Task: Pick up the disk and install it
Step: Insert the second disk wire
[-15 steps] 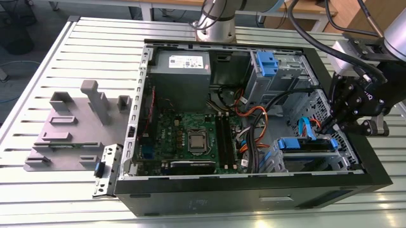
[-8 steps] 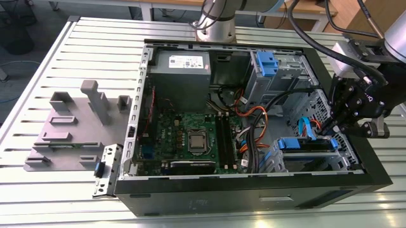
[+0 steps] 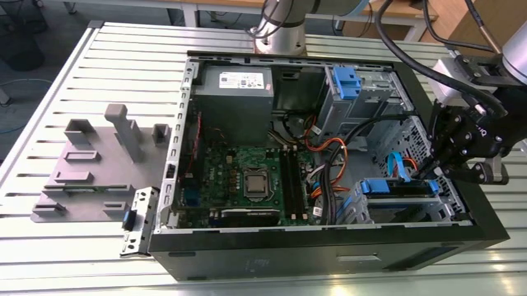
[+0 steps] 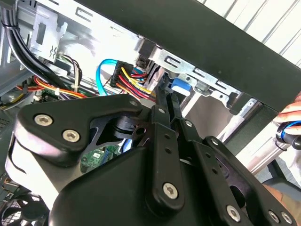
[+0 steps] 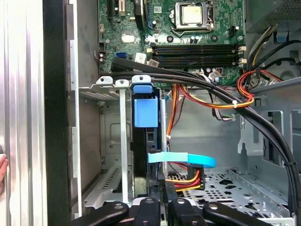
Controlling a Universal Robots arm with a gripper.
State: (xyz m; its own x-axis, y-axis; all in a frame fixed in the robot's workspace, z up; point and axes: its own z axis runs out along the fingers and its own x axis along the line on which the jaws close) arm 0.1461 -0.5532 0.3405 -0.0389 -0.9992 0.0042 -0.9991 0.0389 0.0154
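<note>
The disk (image 3: 387, 188) sits edge-on in the silver drive cage (image 3: 445, 197) at the exterior view's right front corner of the open computer case. Its blue handle end (image 5: 145, 111) faces the motherboard. My gripper (image 3: 430, 176) hangs over the cage's outer end, close to the disk's rear. In both wrist views the black fingers (image 5: 153, 197) are pressed together with nothing between them. Their tips (image 4: 165, 94) point down at the cage beside a blue plastic part (image 4: 181, 84).
A light-blue data cable (image 5: 183, 159) and a red-yellow power plug (image 5: 188, 179) lie right by the fingers. Thick black cables (image 5: 221, 89) cross the case. A grey power-supply box (image 3: 233, 86) and a taller blue latch (image 3: 346, 82) sit at the back. A person's hand (image 4: 290, 115) is outside the case wall.
</note>
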